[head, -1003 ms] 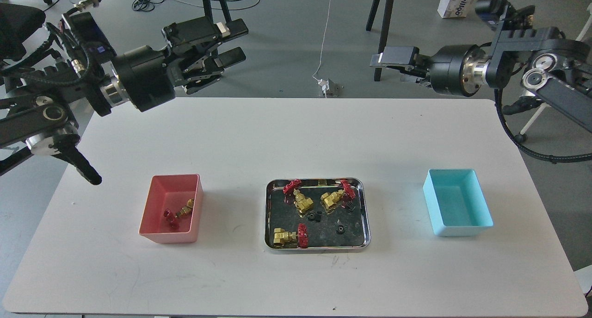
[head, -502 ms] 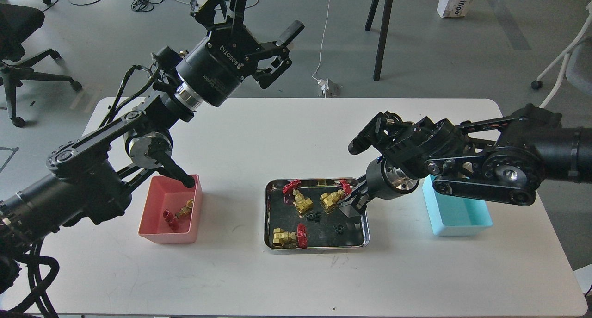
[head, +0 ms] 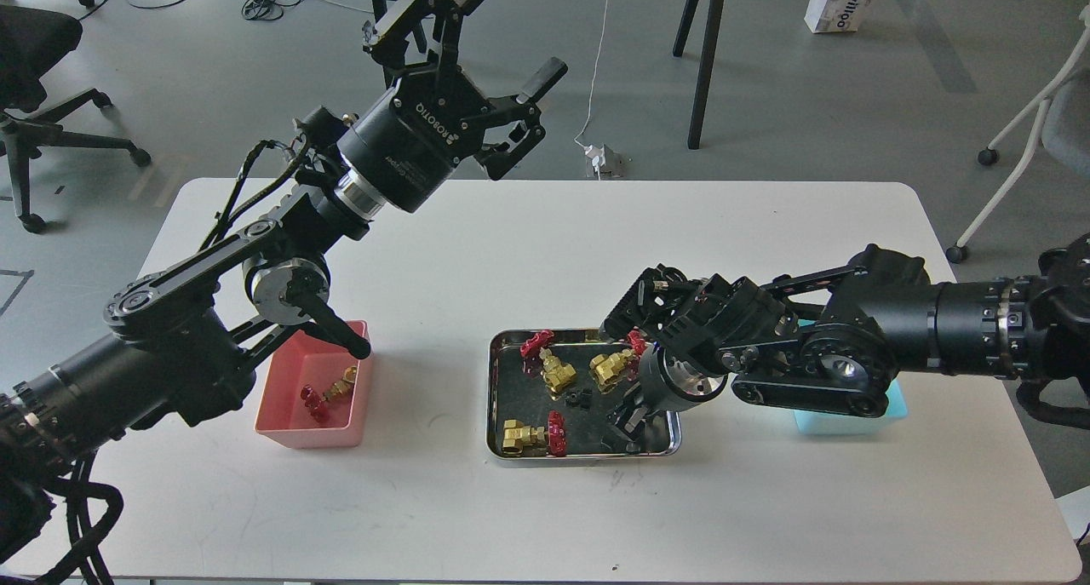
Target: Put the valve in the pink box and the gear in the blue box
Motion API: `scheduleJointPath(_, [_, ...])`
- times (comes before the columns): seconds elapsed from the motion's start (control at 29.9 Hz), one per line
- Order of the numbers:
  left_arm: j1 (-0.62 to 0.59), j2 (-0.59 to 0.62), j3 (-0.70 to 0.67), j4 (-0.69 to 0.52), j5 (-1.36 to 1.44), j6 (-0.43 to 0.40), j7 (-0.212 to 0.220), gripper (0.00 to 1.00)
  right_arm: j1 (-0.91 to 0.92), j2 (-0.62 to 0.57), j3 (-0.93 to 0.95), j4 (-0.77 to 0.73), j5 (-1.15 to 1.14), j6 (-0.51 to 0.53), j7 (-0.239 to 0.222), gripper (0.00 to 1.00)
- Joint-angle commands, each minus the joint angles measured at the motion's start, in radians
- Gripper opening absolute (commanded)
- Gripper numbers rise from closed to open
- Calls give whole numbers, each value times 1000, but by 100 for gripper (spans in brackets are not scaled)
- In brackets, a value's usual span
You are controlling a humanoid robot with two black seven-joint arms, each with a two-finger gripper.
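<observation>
Three brass valves with red handwheels lie in the steel tray: one at the back left, one at the back right, one at the front left. A fourth valve lies in the pink box. Two black gears lie mid-tray. My right gripper points down into the tray's front right corner, where a gear lay; its dark fingers cannot be told apart. The blue box is mostly hidden behind my right arm. My left gripper is open and empty, high above the table's far edge.
My left arm's elbow hangs over the back of the pink box. My right forearm lies across the table from the right, over the blue box. Chair legs and cables lie on the floor behind the table.
My right gripper has moved from beside the back right valve down to the tray's front right corner, covering the gear there. My left arm has shifted slightly right.
</observation>
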Motion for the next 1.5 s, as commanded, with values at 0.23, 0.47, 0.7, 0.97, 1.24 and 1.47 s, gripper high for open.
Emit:
scheduleJointPath(0.23, [10, -4, 2, 16, -1, 0, 0, 91, -50, 46, -5, -71, -1, 0, -2, 53])
scheduleJointPath(0.47, [30, -16, 2, 22, 0, 0, 0, 91, -67, 64, -5, -87, -1, 0, -6, 48])
scheduleJointPath(0.7, [30, -17, 0, 28, 0, 0, 0, 91, -63, 61, -8, -82, -1, 0, -6, 31])
scheduleJointPath(0.97, [30, -19, 0, 28, 0, 0, 0, 91, -49, 38, -6, -80, 0, 0, -6, 17])
scheduleJointPath(1.24, [30, -30, 0, 28, -1, 0, 0, 91, 14, -118, 113, -5, 19, 0, -6, 15])
scheduleJointPath(1.47, [30, -36, 2, 28, 0, 0, 0, 92, 42, -451, 183, 42, 17, 0, -9, 15])
